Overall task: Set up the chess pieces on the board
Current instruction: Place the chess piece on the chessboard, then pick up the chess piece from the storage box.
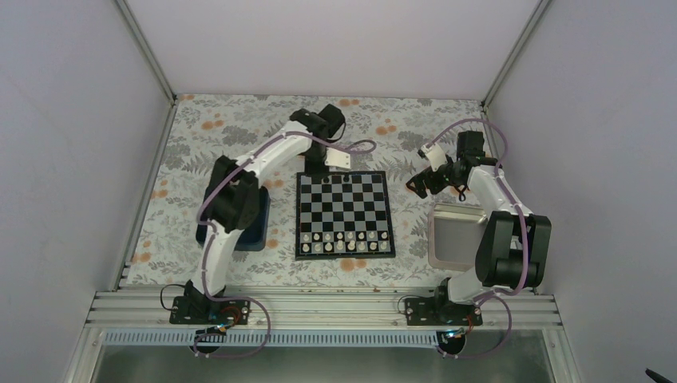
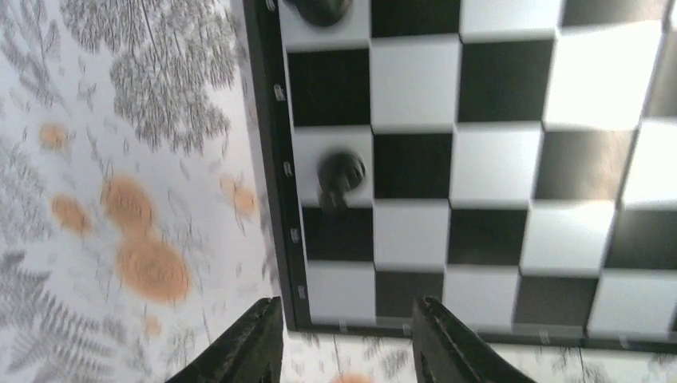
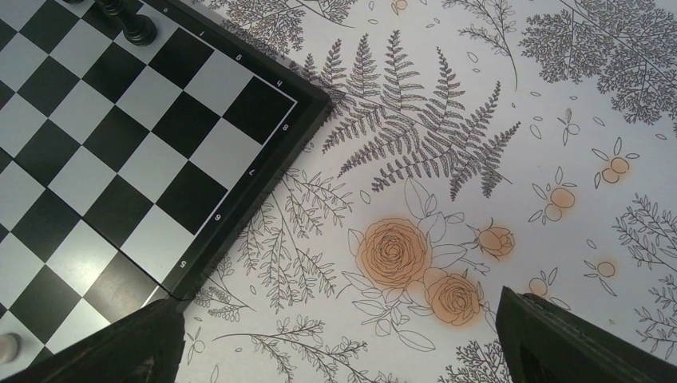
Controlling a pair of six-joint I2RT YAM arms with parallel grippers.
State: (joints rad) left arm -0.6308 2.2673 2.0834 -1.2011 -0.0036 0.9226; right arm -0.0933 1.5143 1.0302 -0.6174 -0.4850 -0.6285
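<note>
The board (image 1: 344, 214) lies at the table's middle, with white pieces on its two near rows. A few black chess pieces (image 1: 326, 181) stand on its far row. My left gripper (image 1: 316, 169) hovers over the board's far left corner, open and empty. In the left wrist view (image 2: 347, 351) a black piece (image 2: 342, 171) stands on an edge square ahead of its fingers (image 2: 249, 345), and another shows at the top edge (image 2: 319, 8). My right gripper (image 1: 414, 188) is open and empty over the cloth, right of the board. Its wrist view (image 3: 339, 343) shows the board's corner (image 3: 263, 104) with two black pieces (image 3: 140, 30).
A dark blue tray (image 1: 257, 231) lies left of the board, partly under the left arm. A silver metal tray (image 1: 457, 235) lies to the right, beside the right arm. A white piece (image 3: 6, 345) shows at the right wrist view's left edge. The floral cloth (image 1: 239, 128) covers the table.
</note>
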